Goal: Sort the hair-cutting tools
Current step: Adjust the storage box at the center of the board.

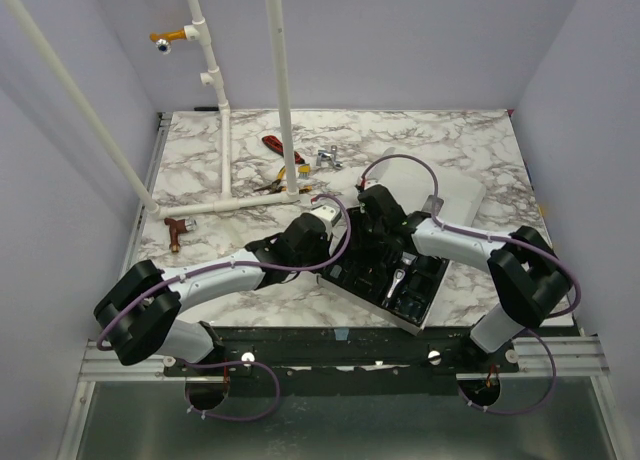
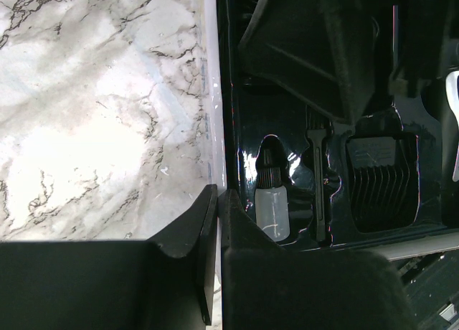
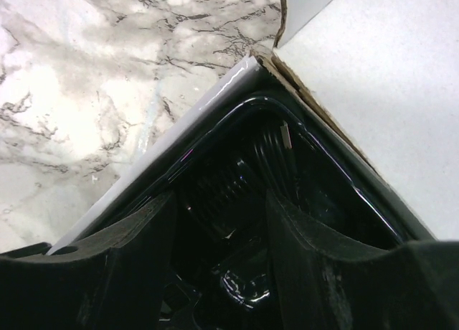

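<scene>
one comb guard (image 3: 228, 178) lies in the far corner pocket of the tray (image 3: 204, 133) beneath the spread right gripper (image 3: 222, 201), with the left gripper (image 2: 217, 198) pressed together at its left rim; pick step: lower straight, then pinch.

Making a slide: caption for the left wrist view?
Shut left gripper at the rim of the black tray holding a clear bottle, slim brush and comb guard.

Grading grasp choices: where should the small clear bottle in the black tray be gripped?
Probably the ribbed black cap, from straight above, pinching across its width: the small clear bottle lies flat in a moulded slot of the black tray, and the slot looks roomier round the cap.
</scene>
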Controlling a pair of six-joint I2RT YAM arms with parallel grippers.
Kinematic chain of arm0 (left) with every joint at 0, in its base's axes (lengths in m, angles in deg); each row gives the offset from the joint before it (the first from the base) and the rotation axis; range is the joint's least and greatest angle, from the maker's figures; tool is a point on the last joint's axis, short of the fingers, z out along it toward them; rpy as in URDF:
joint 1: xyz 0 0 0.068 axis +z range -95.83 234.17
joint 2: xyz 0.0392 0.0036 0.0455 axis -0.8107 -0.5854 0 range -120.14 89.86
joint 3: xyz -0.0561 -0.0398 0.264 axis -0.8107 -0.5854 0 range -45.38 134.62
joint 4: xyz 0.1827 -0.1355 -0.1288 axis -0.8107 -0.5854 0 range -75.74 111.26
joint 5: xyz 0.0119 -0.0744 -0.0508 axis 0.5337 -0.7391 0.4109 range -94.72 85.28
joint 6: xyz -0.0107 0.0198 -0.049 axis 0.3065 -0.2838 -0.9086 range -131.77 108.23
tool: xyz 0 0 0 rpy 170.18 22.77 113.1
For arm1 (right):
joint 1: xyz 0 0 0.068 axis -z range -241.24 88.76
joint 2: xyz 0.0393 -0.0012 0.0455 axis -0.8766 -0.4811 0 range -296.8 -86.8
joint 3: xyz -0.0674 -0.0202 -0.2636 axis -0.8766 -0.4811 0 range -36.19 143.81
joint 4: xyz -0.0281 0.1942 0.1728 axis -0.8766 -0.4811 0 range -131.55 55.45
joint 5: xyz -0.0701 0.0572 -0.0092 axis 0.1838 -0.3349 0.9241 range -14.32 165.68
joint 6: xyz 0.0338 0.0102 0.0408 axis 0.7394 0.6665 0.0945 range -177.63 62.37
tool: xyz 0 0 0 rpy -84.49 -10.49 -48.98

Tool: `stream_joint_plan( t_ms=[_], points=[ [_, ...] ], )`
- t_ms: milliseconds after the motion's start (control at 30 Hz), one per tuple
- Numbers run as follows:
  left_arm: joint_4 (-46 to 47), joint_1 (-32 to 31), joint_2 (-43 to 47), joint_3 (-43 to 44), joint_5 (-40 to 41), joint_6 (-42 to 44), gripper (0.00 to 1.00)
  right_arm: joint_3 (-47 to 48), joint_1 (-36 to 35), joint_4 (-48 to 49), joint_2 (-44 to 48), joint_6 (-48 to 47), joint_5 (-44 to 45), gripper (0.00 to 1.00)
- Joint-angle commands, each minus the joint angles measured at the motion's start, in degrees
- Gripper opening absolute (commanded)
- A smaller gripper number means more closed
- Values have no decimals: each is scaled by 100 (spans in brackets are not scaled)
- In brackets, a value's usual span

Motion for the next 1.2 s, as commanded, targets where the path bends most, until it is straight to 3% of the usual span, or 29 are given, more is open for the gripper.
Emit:
stream_joint_plan(
  t_ms=[0,367,733,1167],
  points=[
    [-872,-130,-123,-357,-116,111,0,210,-121,-425,-402,-267,639,57],
    [-889,-158,-124,-338,-53,123,0,191,-183,-415,-895,-314,632,54],
    [-909,-158,-156,-305,-35,110,0,116,-209,-422,-710,-227,841,28],
    [-942,-171,-147,-298,0,92,0,-20,-211,-432,-254,118,1757,6]
  ],
)
